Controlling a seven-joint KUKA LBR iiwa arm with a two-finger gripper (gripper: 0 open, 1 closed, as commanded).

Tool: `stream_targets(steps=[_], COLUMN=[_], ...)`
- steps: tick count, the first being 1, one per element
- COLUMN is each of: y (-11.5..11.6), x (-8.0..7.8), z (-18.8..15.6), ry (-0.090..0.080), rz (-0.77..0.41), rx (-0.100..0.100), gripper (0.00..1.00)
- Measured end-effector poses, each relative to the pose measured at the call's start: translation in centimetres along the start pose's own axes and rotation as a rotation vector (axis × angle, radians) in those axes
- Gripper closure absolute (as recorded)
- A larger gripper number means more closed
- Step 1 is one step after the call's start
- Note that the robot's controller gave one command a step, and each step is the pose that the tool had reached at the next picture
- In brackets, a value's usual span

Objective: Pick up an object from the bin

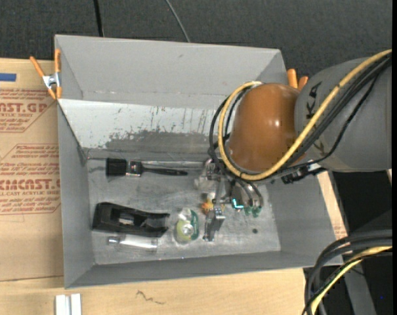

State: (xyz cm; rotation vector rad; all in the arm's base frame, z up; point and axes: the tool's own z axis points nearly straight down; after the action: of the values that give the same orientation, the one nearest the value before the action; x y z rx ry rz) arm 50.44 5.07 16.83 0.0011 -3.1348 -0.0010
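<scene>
- As the arm reaches in from 3 o'clock, its orange-brown domed cover hangs over the 2 o'clock part of the grey metal bin, with yellow and black cables looped round the dome.
- Pincer: low over the bin floor, toward 4 o'clock from the floor's middle. Whether it stands apart or together cannot be told.
- Clear, greenish rounded thing: on the floor near the front wall, at 6 o'clock. It is the thing nearest the pincer, just beside it at the pincer's 9 o'clock; whether the two touch cannot be told.
- Black, stapler-like block: lying lengthwise at 8 o'clock on the floor, near the greenish thing and at its 9 o'clock.
- Silvery cylinder: lying flat just beside the black block, at its 6 o'clock, along the front wall.
- Black-handled tool with a silver collar and a thin dark shaft: at 10 o'clock by the foot of the back wall, its shaft pointing toward 3 o'clock, apart from the other three things.
</scene>
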Motion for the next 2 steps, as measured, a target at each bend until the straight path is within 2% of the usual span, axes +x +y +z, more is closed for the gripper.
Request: stream_targets(steps=[1,2], y=[0.0,0.1], x=[-0.2,0.2], z=[-0.3,2.1], ry=[-0.007,-0.015], rz=[0.000,-0.122], rx=[0.000,0.001], gripper=[0.00,0.00])
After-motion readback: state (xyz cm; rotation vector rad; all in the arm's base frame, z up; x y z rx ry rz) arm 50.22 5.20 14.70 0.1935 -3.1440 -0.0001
